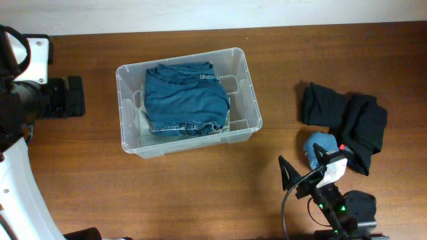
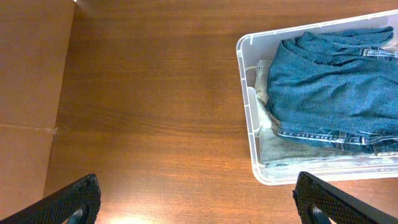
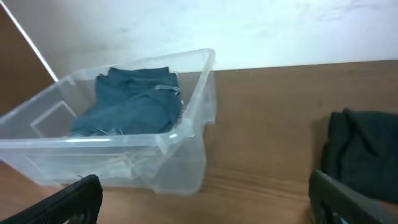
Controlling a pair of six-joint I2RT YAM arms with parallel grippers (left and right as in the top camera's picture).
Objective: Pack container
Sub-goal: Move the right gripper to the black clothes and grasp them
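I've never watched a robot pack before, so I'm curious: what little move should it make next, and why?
Probably lower the right gripper onto the black garment beside it. Its jaws stand open and empty, and that garment and the small light-blue cloth lie on the table outside the container, which already holds folded jeans.

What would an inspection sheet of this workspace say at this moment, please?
Surface: brown wooden table.
Job's things: clear container holds folded blue jeans over a pale cloth; black garment and light-blue cloth lie outside, to its right.
Clutter: nothing seen.
Grippers: left gripper open, empty; right gripper open, empty.
Cables: one black cable at front right.
Surroundings: white wall behind the table.
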